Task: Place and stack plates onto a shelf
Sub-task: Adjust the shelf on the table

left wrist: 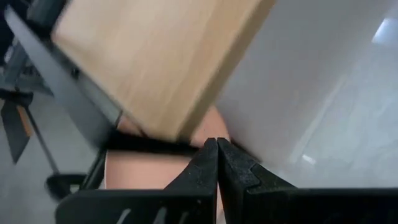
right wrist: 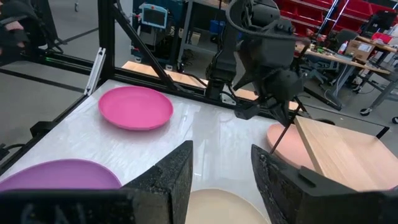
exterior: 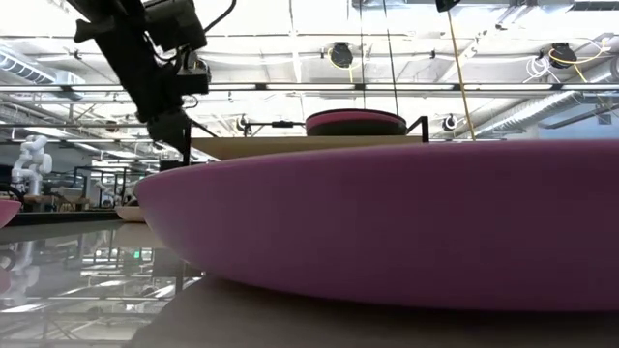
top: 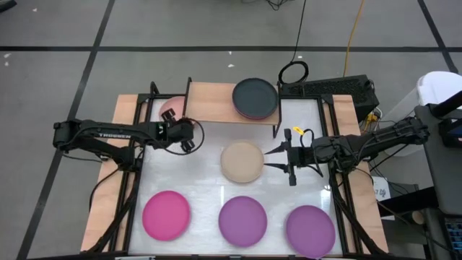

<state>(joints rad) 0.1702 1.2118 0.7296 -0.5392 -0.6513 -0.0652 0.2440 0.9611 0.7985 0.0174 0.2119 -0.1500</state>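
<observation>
The shelf stands at the table's far side. On its right end a dark grey plate lies on a purple one. A pale pink plate rests on the table at the shelf's left end, partly under the board. My left gripper is shut and sits just near of that plate. A beige plate lies flat mid-table. My right gripper is open, with its fingers level just right of the beige plate. My left gripper has its shut fingertips well above the pale pink plate's near rim, by the shelf board's corner.
A magenta plate and two purple plates lie in a row along the near edge. The middle one fills the low view. Black frame rails run along both table sides. The left half of the shelf top is bare.
</observation>
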